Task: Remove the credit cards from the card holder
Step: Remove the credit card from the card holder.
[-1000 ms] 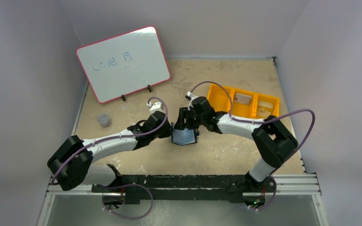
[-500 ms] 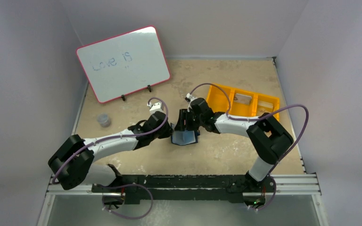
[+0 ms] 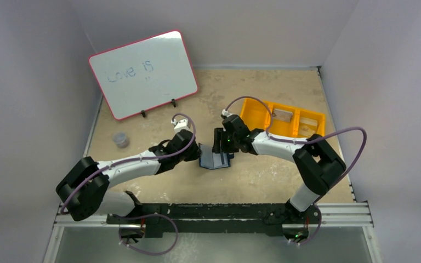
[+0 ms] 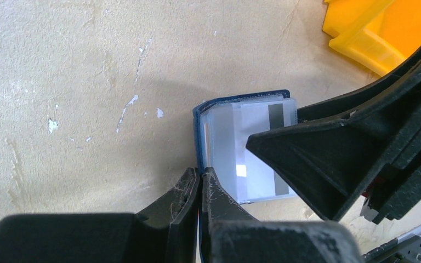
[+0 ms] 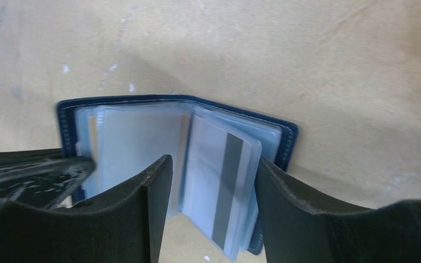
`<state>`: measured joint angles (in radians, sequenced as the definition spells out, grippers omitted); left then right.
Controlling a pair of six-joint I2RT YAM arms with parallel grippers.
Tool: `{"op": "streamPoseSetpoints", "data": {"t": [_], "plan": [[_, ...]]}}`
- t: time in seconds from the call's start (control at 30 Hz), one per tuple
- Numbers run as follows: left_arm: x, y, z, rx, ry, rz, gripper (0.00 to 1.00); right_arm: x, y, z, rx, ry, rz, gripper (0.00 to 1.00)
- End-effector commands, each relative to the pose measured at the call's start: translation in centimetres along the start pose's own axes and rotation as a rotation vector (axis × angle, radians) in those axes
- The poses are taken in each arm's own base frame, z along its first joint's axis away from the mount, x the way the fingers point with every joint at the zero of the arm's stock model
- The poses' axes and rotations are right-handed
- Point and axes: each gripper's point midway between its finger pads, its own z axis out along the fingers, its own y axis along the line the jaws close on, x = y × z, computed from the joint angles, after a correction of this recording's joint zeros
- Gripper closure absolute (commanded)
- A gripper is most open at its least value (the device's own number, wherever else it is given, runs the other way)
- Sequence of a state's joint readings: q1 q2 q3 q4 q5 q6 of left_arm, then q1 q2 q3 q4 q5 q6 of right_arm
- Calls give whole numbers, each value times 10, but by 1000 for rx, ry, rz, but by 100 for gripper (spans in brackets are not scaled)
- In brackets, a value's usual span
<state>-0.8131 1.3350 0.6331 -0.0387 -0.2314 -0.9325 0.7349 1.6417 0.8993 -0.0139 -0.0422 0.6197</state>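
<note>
The card holder (image 3: 214, 161) is seen lying open at the middle of the table (image 3: 263, 178), clear pockets turned up. Its 9 o'clock edge is pinched by the left gripper (image 4: 200, 176), whose fingers are pressed together on the navy cover. The right gripper (image 5: 214, 167) is held over it from 2 o'clock, jaws apart, straddling the pocket where a dark-striped credit card (image 5: 227, 192) is lodged; no grip on the card can be made out. Against a second ago, the right gripper has been swung slightly toward 3 o'clock, and more of the pale pages is shown from above. The orange tray (image 3: 285, 118) sits at 2 o'clock.
</note>
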Motion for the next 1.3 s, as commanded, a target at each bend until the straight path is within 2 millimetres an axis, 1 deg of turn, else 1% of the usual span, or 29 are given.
{"op": "streamPoseSetpoints", "data": {"t": [0.0,0.03,0.1,0.2,0.27,0.3,0.33,0.4,0.47,0.53,0.6,0.63,0.7,0.8,0.87,0.93,1.0,1.07,1.13,1.2,1.27], "plan": [[-13,-12,-1,30,-45,-14,100,-9,-15,-15,109,-33,-33,42],[-13,-12,-1,31,-44,-14,100,-10,-15,-16,111,-36,-35,43],[-13,-12,-1,29,-44,-12,100,-12,-13,-18,99,-43,-38,49],[-12,-13,0,32,-40,-11,100,-19,-11,-21,108,-64,-33,49],[-11,-10,0,21,-37,-8,100,-29,-18,-26,158,-100,-45,47],[-11,-8,-1,13,-37,-4,100,-29,-18,-29,161,-102,-47,47],[-10,-6,-1,4,-37,-2,100,-44,-7,-35,137,-140,-47,47],[-9,-1,0,-10,-38,3,100,-47,-1,-40,107,-156,-48,50],[-9,4,0,-32,-44,4,100,-46,10,-39,46,-152,-51,52],[-10,8,-1,-54,-52,3,93,-36,17,-33,-21,-122,-61,57],[-13,9,-3,-61,-62,3,92,-29,19,-26,-46,-101,-58,59],[-14,10,-5,-68,-67,3,89,-25,17,-20,-41,-87,-54,60],[-18,13,-8,-87,-78,5,76,-19,13,-12,-26,-61,-52,62],[-27,19,-14,-122,-111,6,71,1,6,0,-22,18,-47,65],[-34,21,-21,-138,-138,2,66,5,-1,4,13,21,-39,66],[-44,19,-31,-135,-178,-23,59,8,-5,5,27,31,-35,65],[-53,8,-37,-87,-205,-44,56,10,-7,4,36,36,-10,65],[-63,-6,-44,-33,-225,-49,55,10,-7,3,37,39,-16,64],[-69,-31,-48,67,-221,-48,55,8,-6,2,30,32,-21,64],[-75,-63,-54,197,-208,-48,55,9,-4,1,22,31,-22,64],[-75,-85,-56,279,-176,-27,54,7,-3,-1,18,22,-23,63]]}}
